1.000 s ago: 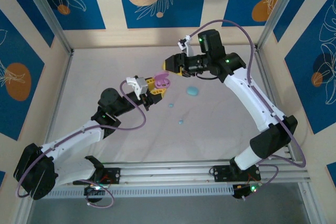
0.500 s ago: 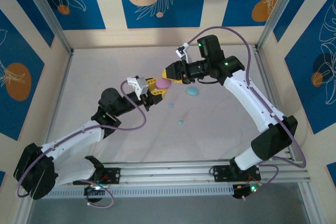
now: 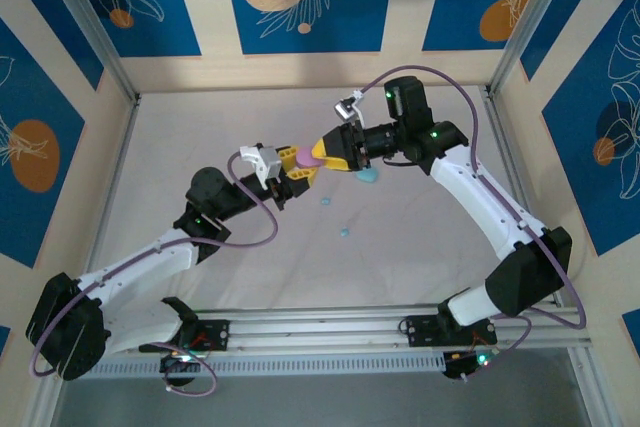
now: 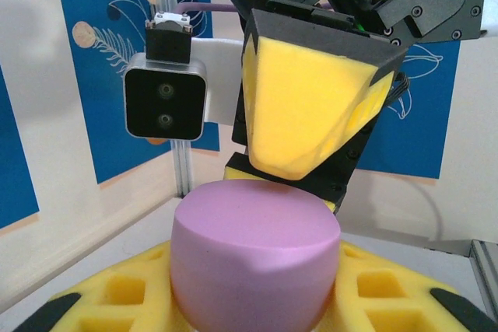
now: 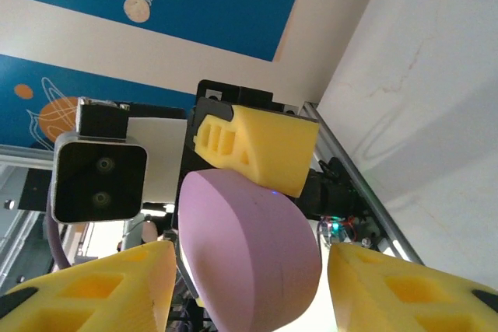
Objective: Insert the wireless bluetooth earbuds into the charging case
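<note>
My left gripper (image 3: 299, 165) is shut on a pink pebble-shaped charging case (image 3: 312, 158), held above the table with its lid closed. In the left wrist view the pink case (image 4: 255, 250) sits between my yellow fingers (image 4: 117, 293). My right gripper (image 3: 324, 155) is open and straddles the same case (image 5: 249, 258), with narrow gaps at its fingers (image 5: 405, 289). Two tiny light blue earbuds (image 3: 325, 201) (image 3: 344, 232) lie on the table in front of the grippers. A light blue case (image 3: 367, 175) rests just right of the grippers.
White tabletop (image 3: 200, 127) walled by blue-patterned panels with metal posts (image 3: 90, 32) at the corners. The left gripper's finger (image 5: 257, 149) presses on the pink case from above in the right wrist view. The aluminium rail (image 3: 330, 332) runs along the near edge.
My right gripper has come toward me from behind the pink case and now straddles it. The case's lid, open a second ago, is now closed. The left arm held still.
</note>
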